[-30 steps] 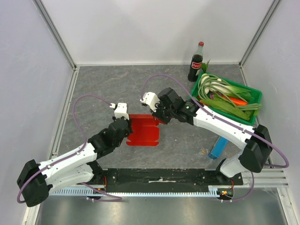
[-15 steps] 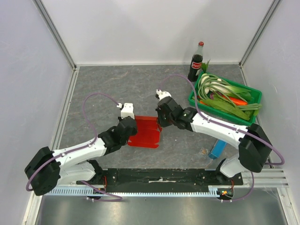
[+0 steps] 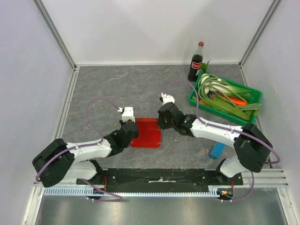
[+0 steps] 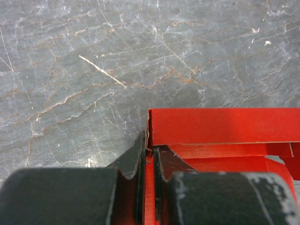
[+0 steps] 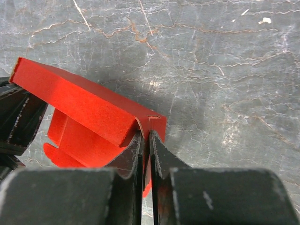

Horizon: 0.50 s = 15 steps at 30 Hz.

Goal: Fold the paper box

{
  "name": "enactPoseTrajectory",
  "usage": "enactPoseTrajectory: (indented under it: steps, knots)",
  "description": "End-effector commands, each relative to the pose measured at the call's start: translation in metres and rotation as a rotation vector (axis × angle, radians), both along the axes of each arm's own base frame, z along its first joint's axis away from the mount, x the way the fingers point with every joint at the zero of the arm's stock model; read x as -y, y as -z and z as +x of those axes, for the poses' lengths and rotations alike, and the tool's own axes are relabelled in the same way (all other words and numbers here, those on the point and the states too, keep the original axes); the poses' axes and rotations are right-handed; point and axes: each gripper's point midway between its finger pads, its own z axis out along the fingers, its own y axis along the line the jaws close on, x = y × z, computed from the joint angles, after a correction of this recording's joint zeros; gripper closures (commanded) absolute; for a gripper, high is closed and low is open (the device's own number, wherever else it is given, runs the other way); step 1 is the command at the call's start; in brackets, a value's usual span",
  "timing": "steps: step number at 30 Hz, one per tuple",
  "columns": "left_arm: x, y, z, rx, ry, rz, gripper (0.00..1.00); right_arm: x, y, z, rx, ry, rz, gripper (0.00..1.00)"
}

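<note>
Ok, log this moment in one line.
left jaws: shut on paper box | right jaws: shut on paper box | fold: one panel raised

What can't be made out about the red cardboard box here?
- Left wrist view: left gripper and the bottom edge hide much of the red cardboard box.
- Right wrist view: right gripper and raised panel hide its lower flaps.
- Top view: both pinch points sit under the wrists.

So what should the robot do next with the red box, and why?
Probably tip the raised flap further inward, both ends together. The left gripper and right gripper each pinch one end of that flap on the box, while not all its other flaps lie flat.
</note>
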Motion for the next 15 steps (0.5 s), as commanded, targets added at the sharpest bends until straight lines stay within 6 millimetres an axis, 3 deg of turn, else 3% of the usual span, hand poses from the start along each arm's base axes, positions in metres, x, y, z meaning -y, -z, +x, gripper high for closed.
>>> enactPoseTrajectory:
  steps: [1, 10, 15]
  knots:
    - [0.002, -0.005, 0.007, 0.059, -0.055, -0.111, 0.98, -0.025, -0.021, 0.012, 0.105, -0.057, 0.134, 0.85]
    - [0.000, 0.001, 0.008, 0.061, -0.050, -0.079, 0.98, -0.041, -0.004, -0.007, 0.162, -0.367, 0.071, 0.64]
    - [0.001, -0.001, 0.009, 0.069, -0.041, -0.063, 0.98, -0.044, 0.005, -0.022, 0.150, -0.486, 0.092, 0.59]
